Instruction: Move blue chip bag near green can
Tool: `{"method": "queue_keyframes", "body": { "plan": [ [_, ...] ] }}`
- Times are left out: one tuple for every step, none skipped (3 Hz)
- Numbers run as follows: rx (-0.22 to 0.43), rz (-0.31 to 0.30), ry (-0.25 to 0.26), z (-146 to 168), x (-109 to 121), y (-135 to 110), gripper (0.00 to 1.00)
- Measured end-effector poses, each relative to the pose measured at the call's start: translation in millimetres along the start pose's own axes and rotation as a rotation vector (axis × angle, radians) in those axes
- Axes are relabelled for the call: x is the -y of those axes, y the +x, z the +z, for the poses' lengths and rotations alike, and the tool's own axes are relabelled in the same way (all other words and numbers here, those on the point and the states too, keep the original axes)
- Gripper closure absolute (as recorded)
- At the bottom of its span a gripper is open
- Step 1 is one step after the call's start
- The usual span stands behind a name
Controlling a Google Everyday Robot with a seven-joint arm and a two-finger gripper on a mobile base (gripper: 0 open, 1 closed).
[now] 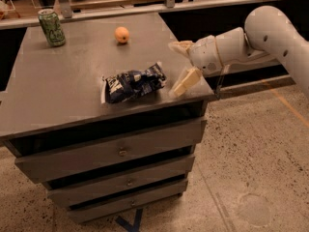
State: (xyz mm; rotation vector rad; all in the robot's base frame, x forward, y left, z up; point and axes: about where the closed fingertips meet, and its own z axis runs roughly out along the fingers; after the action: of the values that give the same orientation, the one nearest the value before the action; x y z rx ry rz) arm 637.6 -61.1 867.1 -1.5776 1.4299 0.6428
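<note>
While agape, claw (174,69) beside chip bag (134,82)

Your blue chip bag (134,82) lies crumpled and flat near the front right of the cabinet top (67,86). Your green can (52,27) stands upright at the far left corner, well apart. The gripper (182,64) hovers just right of the bag, fingers spread.

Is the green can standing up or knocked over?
Upright: the green can stands on its base, top up. The open claw hovers beside the blue chip bag.
</note>
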Motion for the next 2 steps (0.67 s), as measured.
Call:
{"method": "queue_keyframes", "body": {
  "plan": [
    [0.016,0.002,-0.032,14,-1,1,0.0],
    [0.039,0.0,-0.064,26,-4,0,0.18]
  ]
}}
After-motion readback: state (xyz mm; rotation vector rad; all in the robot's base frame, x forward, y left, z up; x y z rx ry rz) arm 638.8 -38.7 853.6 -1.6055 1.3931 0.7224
